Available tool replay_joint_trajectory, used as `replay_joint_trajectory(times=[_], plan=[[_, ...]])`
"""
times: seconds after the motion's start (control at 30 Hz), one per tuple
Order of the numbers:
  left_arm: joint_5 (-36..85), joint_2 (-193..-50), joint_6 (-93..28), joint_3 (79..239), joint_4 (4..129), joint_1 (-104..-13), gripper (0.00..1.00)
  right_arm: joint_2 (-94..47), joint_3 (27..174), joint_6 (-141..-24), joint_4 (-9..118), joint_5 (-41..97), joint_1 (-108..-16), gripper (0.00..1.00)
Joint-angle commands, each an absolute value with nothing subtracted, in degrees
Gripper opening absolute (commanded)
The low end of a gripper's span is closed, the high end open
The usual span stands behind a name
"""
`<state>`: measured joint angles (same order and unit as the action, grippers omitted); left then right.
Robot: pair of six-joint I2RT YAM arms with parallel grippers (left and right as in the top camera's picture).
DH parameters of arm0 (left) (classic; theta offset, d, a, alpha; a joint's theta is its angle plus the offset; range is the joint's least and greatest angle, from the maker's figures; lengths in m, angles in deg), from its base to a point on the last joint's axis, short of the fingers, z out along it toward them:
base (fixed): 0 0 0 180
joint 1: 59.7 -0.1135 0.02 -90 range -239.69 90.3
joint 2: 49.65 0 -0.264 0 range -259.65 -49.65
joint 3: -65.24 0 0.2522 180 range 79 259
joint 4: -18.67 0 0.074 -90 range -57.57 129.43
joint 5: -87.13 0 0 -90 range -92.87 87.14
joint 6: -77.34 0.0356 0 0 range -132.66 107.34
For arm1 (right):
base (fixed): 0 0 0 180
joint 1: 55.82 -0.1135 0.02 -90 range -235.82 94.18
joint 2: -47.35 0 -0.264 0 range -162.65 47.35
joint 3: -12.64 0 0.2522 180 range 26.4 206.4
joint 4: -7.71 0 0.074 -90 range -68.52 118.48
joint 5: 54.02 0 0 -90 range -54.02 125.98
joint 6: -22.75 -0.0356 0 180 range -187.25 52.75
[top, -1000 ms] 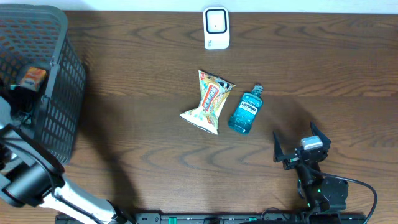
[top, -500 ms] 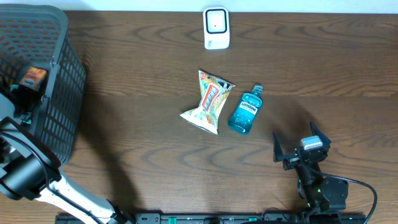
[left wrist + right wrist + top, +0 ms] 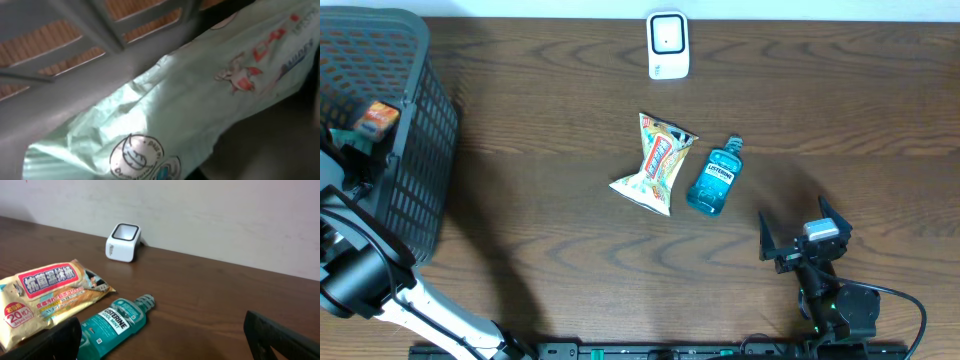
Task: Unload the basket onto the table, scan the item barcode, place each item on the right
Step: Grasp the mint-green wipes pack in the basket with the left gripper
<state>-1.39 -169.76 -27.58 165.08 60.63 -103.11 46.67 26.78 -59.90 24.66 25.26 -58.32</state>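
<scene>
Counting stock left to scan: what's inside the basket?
A pale green printed packet lies against the basket wall, and a small orange item shows from above. The left arm covers much of the inside; what lies beneath it cannot be seen.

In the left wrist view a pale green packet [image 3: 190, 105] fills the frame. It is blurred, its print is unreadable, and its ends are cut off at 3 and 8 o'clock. The left claw [image 3: 358, 148] has no fingers in that picture. From overhead, the basket [image 3: 420, 130] runs off the 9 o'clock edge, and we cannot tell what the claw touches inside it. In the right wrist view the wipes pack [image 3: 45, 295] is clipped at 8 o'clock, and the mouthwash bottle [image 3: 117, 320] reads LISTERINE COOL MINT.
</scene>
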Motion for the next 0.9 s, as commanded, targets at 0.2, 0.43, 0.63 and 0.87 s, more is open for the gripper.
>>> replay_joint_trajectory(times=[0.2,0.43,0.63,0.87], plan=[[-0.58,-163.71,-25.77,164.63,64.22,-104.14,0.07,46.97,26.72,-59.70,24.92,25.11,-58.58,0.99],[15.83,-143.16,-28.04,164.78,56.30,-104.21,0.07,46.97,26.72,-59.70,24.90,25.11,-58.58,0.99],[41.27,-125.41,-38.44,164.78,44.90,-102.02,0.07,46.97,26.72,-59.70,24.90,25.11,-58.58,0.99],[48.73,-112.17,-24.74,164.69,65.20,-88.10,0.07,46.97,26.72,-59.70,24.90,25.11,-58.58,0.99]])
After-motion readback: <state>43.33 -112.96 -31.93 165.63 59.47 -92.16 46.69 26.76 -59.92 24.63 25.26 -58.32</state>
